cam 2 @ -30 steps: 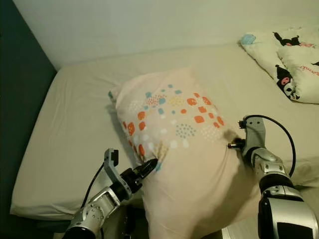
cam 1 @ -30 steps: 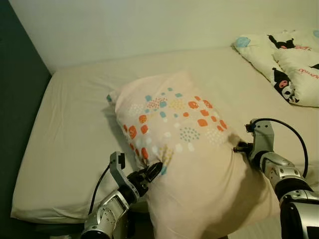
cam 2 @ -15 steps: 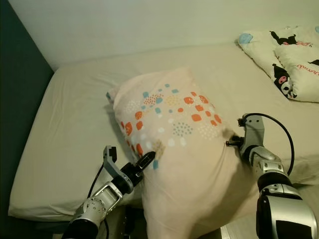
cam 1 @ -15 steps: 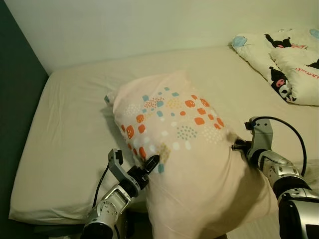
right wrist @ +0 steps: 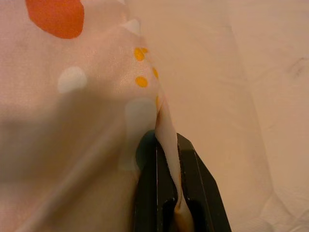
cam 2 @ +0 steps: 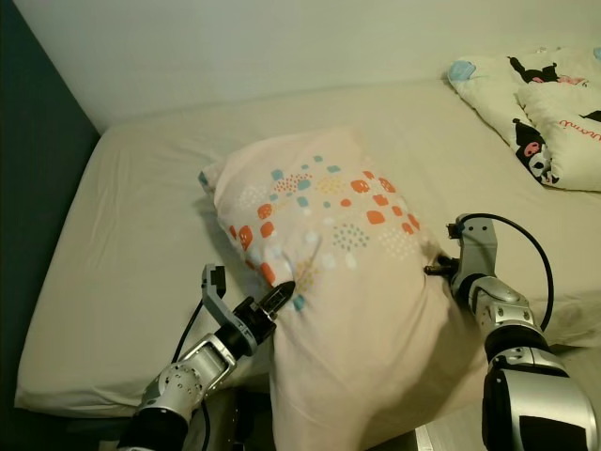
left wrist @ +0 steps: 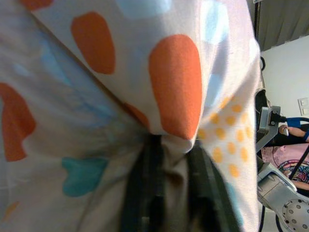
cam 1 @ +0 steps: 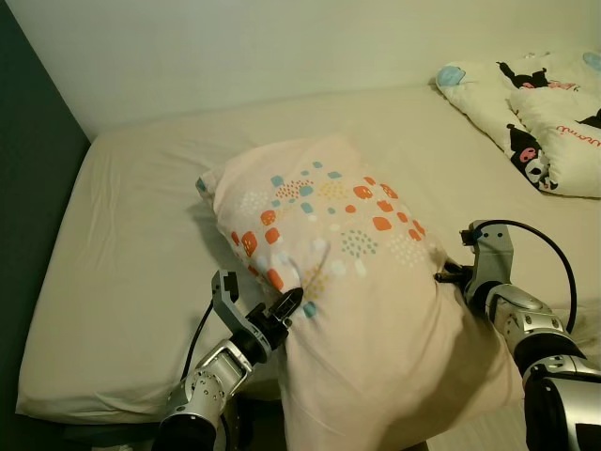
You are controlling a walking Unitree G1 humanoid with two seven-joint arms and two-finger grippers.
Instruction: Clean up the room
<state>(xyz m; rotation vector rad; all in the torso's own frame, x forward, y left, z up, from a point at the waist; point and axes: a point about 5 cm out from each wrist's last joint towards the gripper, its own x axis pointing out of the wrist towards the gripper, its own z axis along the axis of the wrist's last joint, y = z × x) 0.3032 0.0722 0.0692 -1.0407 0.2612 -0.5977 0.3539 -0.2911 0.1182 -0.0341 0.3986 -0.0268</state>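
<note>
Both tools, left (cam 1: 289,304) and right (cam 1: 443,276), pinch the pillow (cam 1: 357,282) by its sides, as it lies on the bed (cam 1: 131,235).

Pillows: one, pale pink with orange and blue spots (cam 1: 347,263), centre of bed
Beds: one (cam 1: 141,207)
Quilts: one, cartoon print (cam 1: 535,113), at 2 o'clock
Grippers: two, left (cam 1: 286,305) at 7 o'clock, right (cam 1: 441,276) at 4 o'clock

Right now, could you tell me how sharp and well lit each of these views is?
Both eye views: evenly lit, sharp, pillow shading the bed beside it. Left wrist view: close fabric soft, left gripper blurred. Right wrist view: dim, warm, right gripper fairly crisp.
</note>
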